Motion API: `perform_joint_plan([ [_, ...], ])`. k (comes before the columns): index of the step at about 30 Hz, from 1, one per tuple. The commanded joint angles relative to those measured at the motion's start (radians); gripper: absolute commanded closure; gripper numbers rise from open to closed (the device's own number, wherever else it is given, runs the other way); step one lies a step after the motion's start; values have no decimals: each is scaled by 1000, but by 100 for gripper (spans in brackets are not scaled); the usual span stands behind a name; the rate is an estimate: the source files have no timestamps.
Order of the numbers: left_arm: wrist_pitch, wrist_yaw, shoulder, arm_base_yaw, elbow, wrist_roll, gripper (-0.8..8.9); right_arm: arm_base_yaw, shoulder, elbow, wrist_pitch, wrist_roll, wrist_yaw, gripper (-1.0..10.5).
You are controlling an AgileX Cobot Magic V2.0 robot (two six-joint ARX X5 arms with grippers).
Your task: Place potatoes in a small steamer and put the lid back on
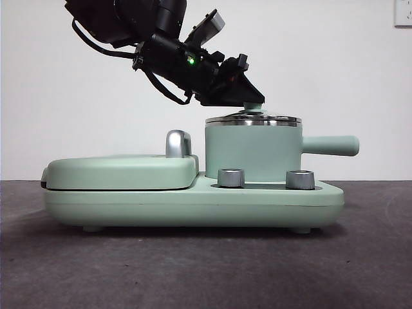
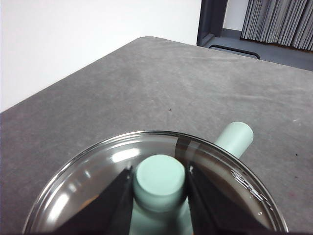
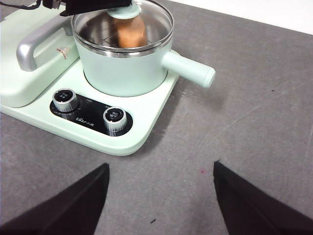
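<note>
The small steamer point(image 1: 252, 151) stands on the right half of a mint-green cooker base point(image 1: 193, 203), its straight handle point(image 1: 331, 145) pointing right. The glass lid point(image 1: 253, 120) sits on the steamer's steel rim. My left gripper point(image 1: 248, 96) reaches down from the upper left, and its jaws press both sides of the lid's mint knob point(image 2: 160, 181). Through the glass of the lid point(image 3: 146, 19), the right wrist view shows the orange-brown potato point(image 3: 131, 32) inside the steamer point(image 3: 124, 63). My right gripper point(image 3: 161, 196) hovers open over bare table in front of the cooker, holding nothing.
A flat mint griddle cover point(image 1: 122, 170) with a chrome handle point(image 1: 178, 143) fills the cooker's left half. Two steel dials point(image 1: 231, 177) point(image 1: 300, 179) stand on the cooker's front. Grey tabletop point(image 3: 254, 122) stretches around the cooker.
</note>
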Motion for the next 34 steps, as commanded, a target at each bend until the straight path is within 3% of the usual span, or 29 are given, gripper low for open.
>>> perform_joint_plan([
  [1, -5, -4, 40, -2, 22, 76, 804, 6, 3, 5, 7, -4, 3, 621],
  [7, -5, -4, 40, 3, 22, 76, 798, 6, 3, 5, 7, -3, 3, 621],
  [12, -5, -4, 40, 3, 22, 74, 575, 6, 3, 5, 7, -3, 2, 621],
  [19, -4, 47, 18, 3, 22, 17, 499, 6, 3, 5, 6, -4, 2, 621],
  [26, -80, 47, -94, 19, 22, -45, 502, 6, 3, 5, 8, -4, 2, 621],
  [34, -289, 96, -233, 100, 16, -204, 502, 6, 3, 5, 7, -4, -2, 621],
])
